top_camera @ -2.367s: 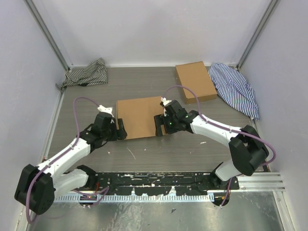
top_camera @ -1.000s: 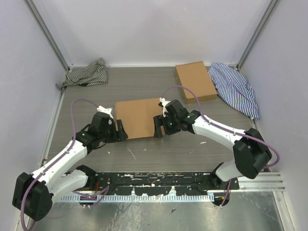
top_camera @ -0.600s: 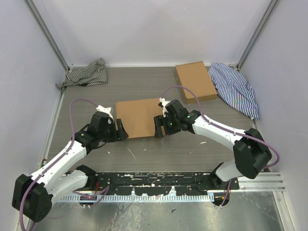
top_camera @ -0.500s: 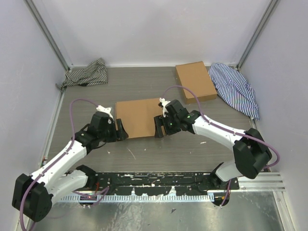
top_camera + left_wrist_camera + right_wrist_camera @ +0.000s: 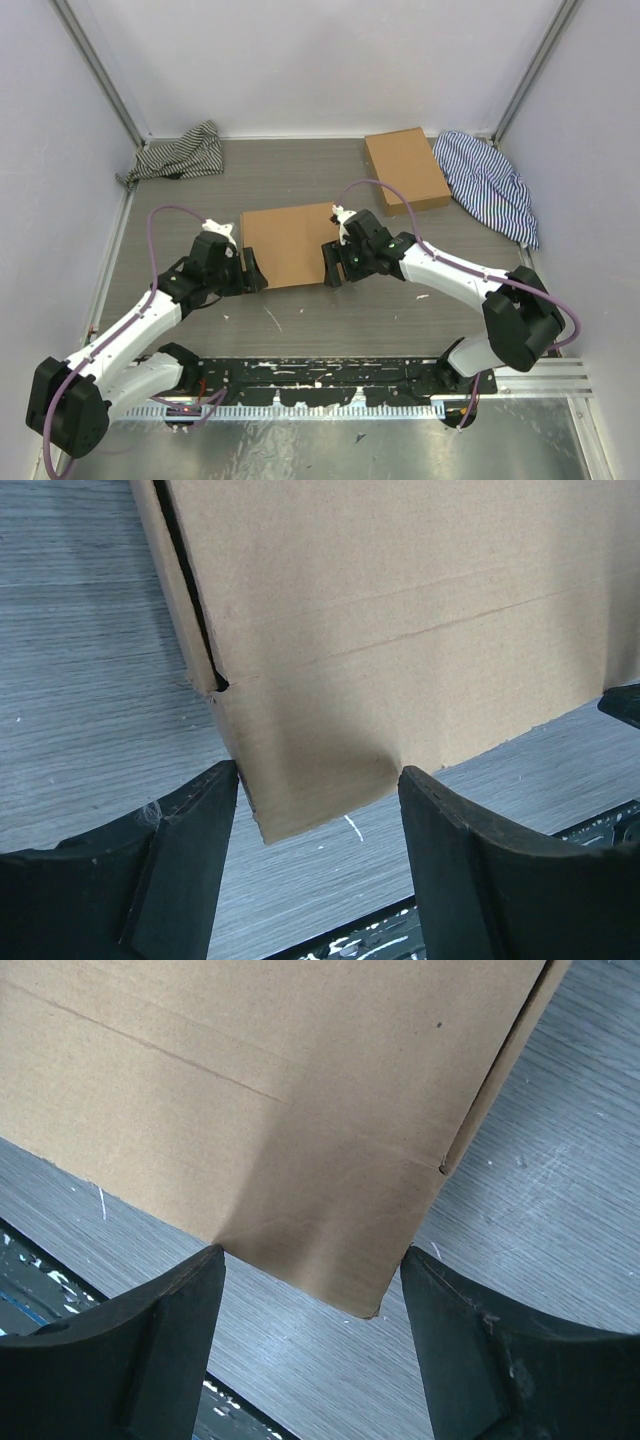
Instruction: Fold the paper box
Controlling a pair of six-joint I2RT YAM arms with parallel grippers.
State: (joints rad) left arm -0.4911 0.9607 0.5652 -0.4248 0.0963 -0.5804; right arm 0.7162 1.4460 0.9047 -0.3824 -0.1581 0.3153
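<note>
The paper box [image 5: 288,245] lies flat and closed on the table's middle, plain brown with a crease line across its top. My left gripper [image 5: 250,272] is open at the box's near-left corner. In the left wrist view that corner [image 5: 300,800] sits between the spread fingers [image 5: 190,860]. My right gripper [image 5: 332,265] is open at the near-right corner. In the right wrist view that corner [image 5: 350,1280] lies between the fingers [image 5: 460,1350]. A side seam of the box shows in each wrist view.
A smaller brown cardboard box [image 5: 405,170] lies at the back right. A blue striped cloth [image 5: 490,185] lies by the right wall and a dark striped cloth [image 5: 180,153] at the back left. Walls close in three sides.
Since the earliest frame both grippers and the box have stayed in about the same places. Over the last second hardly anything has moved.
</note>
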